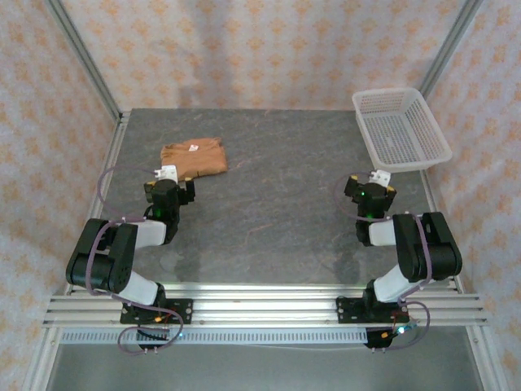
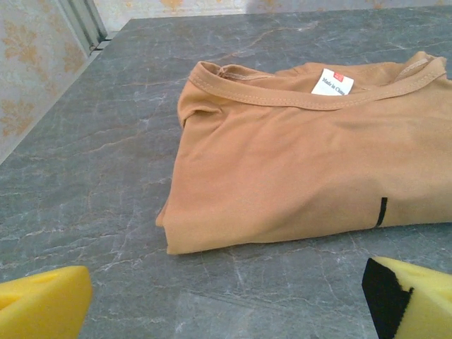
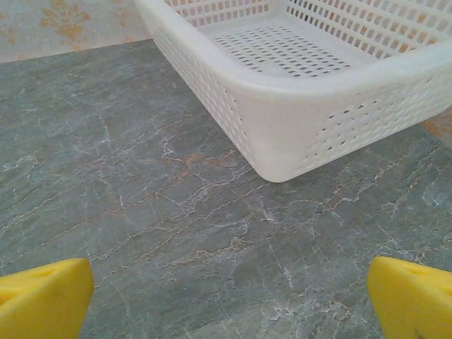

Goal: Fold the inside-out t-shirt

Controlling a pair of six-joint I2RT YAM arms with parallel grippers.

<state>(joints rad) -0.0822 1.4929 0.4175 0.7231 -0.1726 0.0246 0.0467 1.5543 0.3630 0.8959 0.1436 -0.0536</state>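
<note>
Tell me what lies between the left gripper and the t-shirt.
Only bare grey table lies between the left gripper and the t-shirt, per the left wrist view.

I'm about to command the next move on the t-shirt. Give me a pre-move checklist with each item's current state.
1. Left gripper open, holding nothing: ok.
2. Right gripper open, holding nothing: ok.
3. T-shirt free of both grippers: ok. It lies on the table just ahead of the left gripper, untouched.
4. T-shirt folded compactly: ok. It looks like a tidy rectangle, with the collar and white label on top.
5. Lower layers lie flat and even: cannot tell, as they are hidden under the top layer.
6. White basket apart from the right gripper: ok. It stands just ahead of the gripper, with a gap.
</note>
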